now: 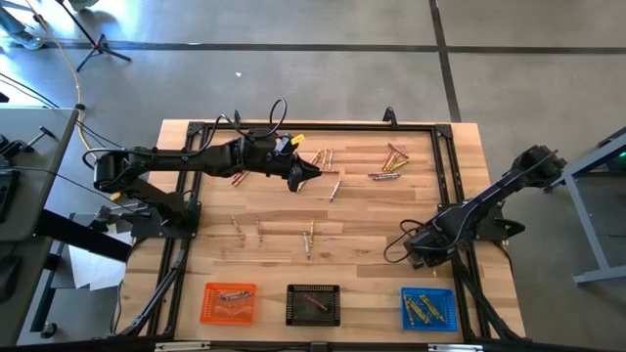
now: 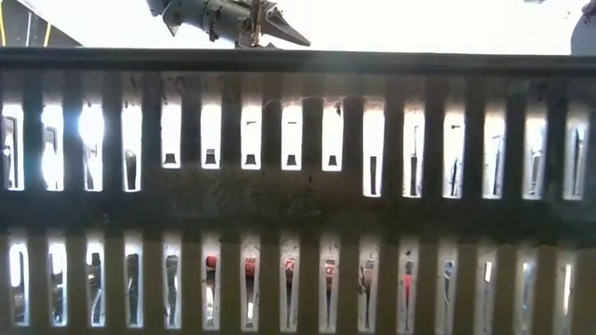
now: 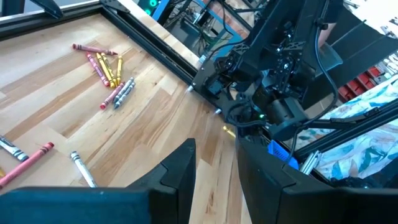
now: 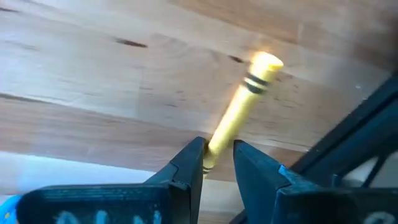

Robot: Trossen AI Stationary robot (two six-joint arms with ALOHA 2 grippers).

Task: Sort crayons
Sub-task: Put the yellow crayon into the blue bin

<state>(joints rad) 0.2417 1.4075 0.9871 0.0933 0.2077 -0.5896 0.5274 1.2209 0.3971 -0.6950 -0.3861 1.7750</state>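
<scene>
Right gripper: I read it part open around one yellow crayon, lying on bare wood near the table's right side, above the blue tray.

Left gripper: raised over the far middle of the table, fingers a little apart, nothing between them.

Loose crayons: I count clusters at far right, beside the left gripper, and mid-table.

Orange tray, black tray: near edge, each holding crayons.

yellow crayon, black bands | trays orange, black, blue
</scene>
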